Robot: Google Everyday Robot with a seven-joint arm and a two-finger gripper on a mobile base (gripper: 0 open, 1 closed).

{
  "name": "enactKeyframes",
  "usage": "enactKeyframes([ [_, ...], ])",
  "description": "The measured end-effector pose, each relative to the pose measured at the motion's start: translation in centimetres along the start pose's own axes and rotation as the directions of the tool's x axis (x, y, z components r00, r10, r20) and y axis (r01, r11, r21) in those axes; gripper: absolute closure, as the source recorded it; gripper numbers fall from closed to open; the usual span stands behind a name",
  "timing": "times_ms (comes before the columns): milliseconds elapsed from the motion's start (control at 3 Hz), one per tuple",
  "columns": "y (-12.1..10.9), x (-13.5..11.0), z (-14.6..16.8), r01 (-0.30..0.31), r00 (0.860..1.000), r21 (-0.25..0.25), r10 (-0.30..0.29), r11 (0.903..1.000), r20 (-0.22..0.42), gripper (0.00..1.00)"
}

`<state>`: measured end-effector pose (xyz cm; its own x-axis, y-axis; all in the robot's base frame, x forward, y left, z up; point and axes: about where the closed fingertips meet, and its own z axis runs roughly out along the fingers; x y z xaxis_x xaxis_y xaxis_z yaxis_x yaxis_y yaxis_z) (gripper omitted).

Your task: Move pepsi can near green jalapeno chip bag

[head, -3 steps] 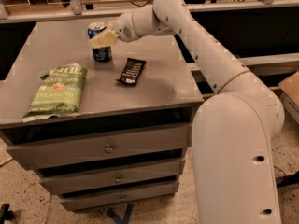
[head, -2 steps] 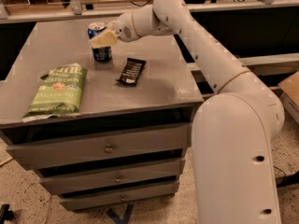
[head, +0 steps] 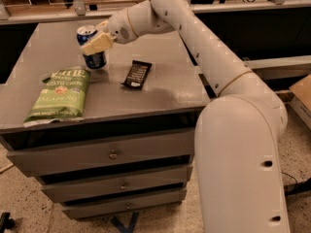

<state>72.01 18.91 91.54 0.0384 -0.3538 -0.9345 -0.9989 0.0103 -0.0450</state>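
The pepsi can (head: 95, 60), dark blue with a silver top, is upright at the back left of the grey cabinet top (head: 165, 98). My gripper (head: 92, 42) comes in from the right and is shut on the can, with one tan finger (head: 98, 42) across its front. I cannot tell whether the can rests on the surface or hangs just above it. The green jalapeno chip bag (head: 59, 95) lies flat at the front left, a short way in front of the can.
A flat black wrapper (head: 136, 74) lies right of the can, near the middle of the top. The cabinet has drawers (head: 112, 154) below. My white arm and base (head: 243, 144) stand at the right. A dark counter runs behind.
My gripper has carried the can to the left and slightly forward, closer to the chip bag. The bag and the black wrapper have not moved.
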Motion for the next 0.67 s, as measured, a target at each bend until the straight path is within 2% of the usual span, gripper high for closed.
enactKeyframes([
  [333, 0.50, -0.26, 0.44, 0.020, 1.000, -0.018, -0.020, 0.9997, 0.000, 0.77],
  [667, 0.65, -0.24, 0.84, 0.020, 1.000, -0.025, -0.020, 0.9995, 0.000, 0.46],
])
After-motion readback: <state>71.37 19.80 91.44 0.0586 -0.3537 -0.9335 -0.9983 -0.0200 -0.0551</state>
